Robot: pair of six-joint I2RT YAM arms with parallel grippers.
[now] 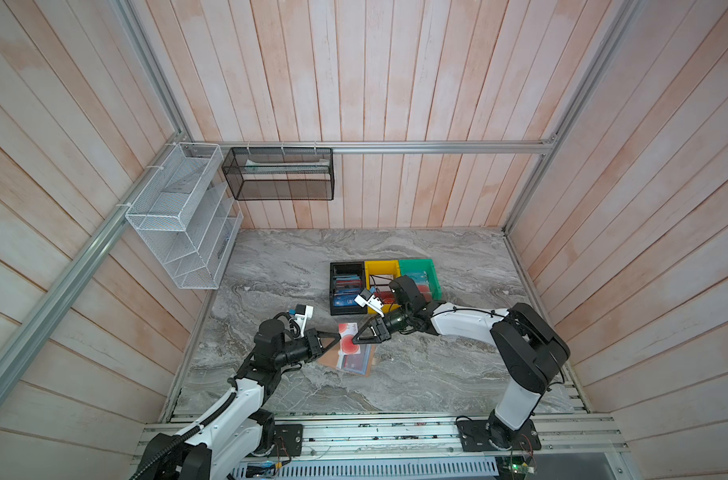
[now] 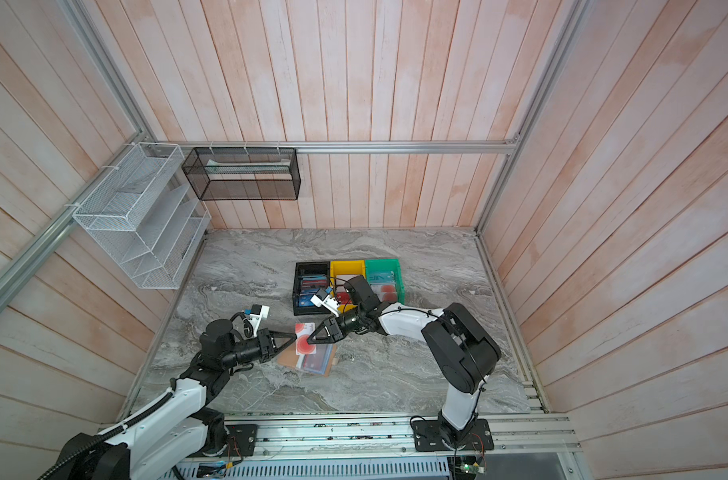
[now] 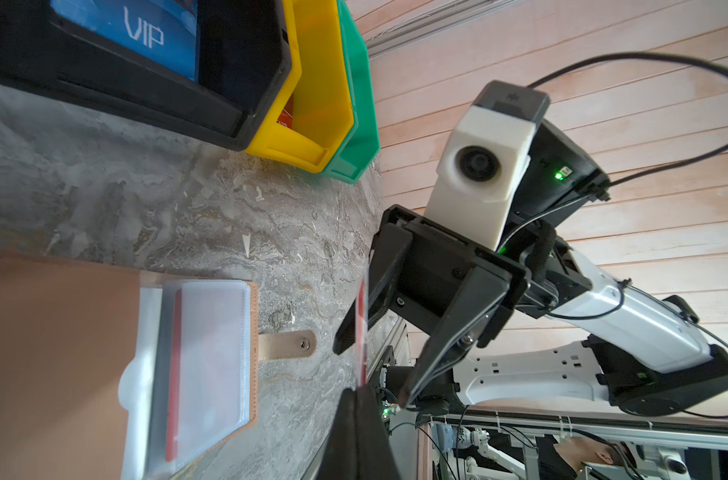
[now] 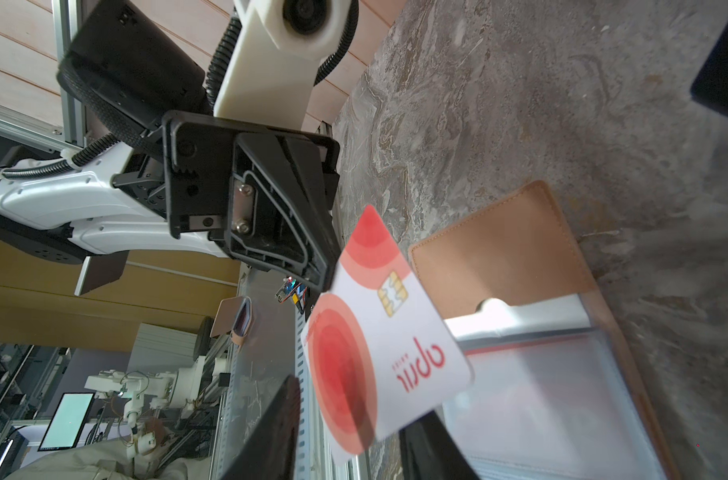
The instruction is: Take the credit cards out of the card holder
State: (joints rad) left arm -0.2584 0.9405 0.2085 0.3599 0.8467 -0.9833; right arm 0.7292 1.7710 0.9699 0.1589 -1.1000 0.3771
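The tan card holder (image 1: 327, 358) (image 2: 286, 358) lies open on the marble table, its clear sleeve pages facing up. A red card (image 3: 172, 374) shows in one sleeve. My left gripper (image 1: 338, 336) (image 3: 360, 390) is shut on the white credit card with the red circle (image 1: 347, 341) (image 4: 387, 345), which it holds just above the holder (image 4: 499, 249). My right gripper (image 1: 356, 340) (image 4: 354, 407) faces it from the other side. Its jaws stand apart around the card's free end. One finger lies close against the card and the other stands off it.
Black (image 1: 333, 286), yellow (image 1: 381, 266) and green (image 1: 416, 264) bins stand side by side just behind the holder, with cards in them. A blue VIP card (image 3: 142, 33) lies in the black bin. White (image 1: 179, 216) and black (image 1: 279, 174) wire baskets hang on the walls.
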